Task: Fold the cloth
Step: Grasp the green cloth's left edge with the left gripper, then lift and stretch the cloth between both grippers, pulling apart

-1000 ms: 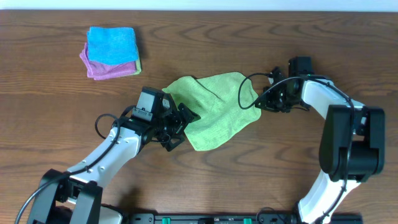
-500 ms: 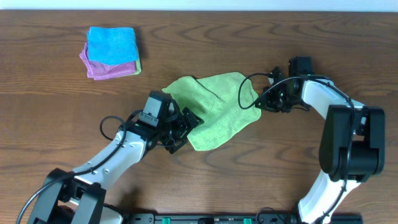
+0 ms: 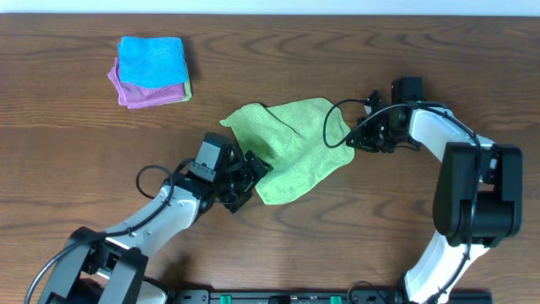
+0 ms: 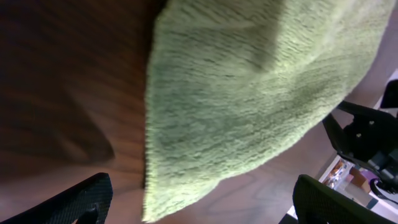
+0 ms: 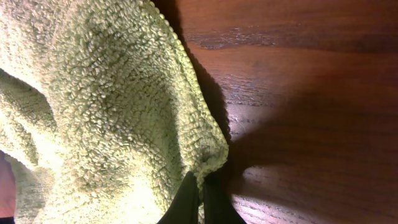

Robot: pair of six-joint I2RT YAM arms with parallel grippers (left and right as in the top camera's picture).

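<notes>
The lime-green cloth [image 3: 291, 148] lies crumpled and partly folded over itself at the middle of the table. My left gripper [image 3: 251, 176] is open at the cloth's near-left corner, which fills the left wrist view [image 4: 249, 93] and lies between the spread fingers [image 4: 199, 205]. My right gripper [image 3: 354, 139] is shut on the cloth's right corner, and the right wrist view shows the fingers [image 5: 199, 199] pinching the cloth's edge [image 5: 112, 106].
A stack of folded cloths stands at the far left: a bright blue one [image 3: 152, 59] on top of a purple one [image 3: 135, 93]. The bare wooden table [image 3: 380, 228] surrounds the cloth.
My left gripper has moved right and slightly nearer, up to the cloth's near-left corner. The right gripper and the cloth have not moved.
</notes>
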